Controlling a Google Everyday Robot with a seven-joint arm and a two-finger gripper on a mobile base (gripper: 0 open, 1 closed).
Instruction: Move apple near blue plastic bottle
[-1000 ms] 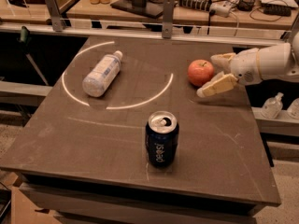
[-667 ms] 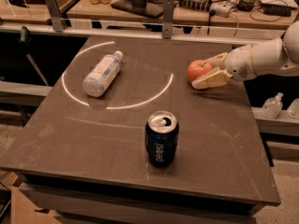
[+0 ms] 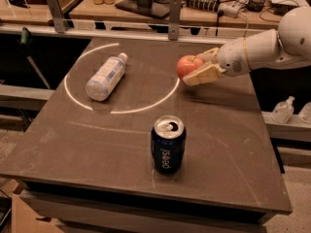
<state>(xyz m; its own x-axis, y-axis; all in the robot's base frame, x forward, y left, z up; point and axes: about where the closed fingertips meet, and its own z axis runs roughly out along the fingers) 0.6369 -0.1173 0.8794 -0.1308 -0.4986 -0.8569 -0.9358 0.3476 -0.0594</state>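
The hand (image 3: pixel 199 68) reaches in from the right and pinches the apple (image 3: pixel 186 65) between its two fingers, holding it over the far right part of the tabletop (image 3: pixel 97 144). The blue plastic bottle (image 3: pixel 105 76) lies on its side to the left, well apart from the apple. A Pepsi can (image 3: pixel 167 144) stands upright nearer the front edge.

Single camera view. Sits high, off the near edge of the table (image 3: pixel 97 149). Looks down and across it toward the far workbench (image 3: pixel 97 6). Stands at middle range and frames nearly the whole tabletop. Catches the gripper (image 3: pixel 195 70) at the far right side, clasped around the apple (image 3: pixel 186 64).
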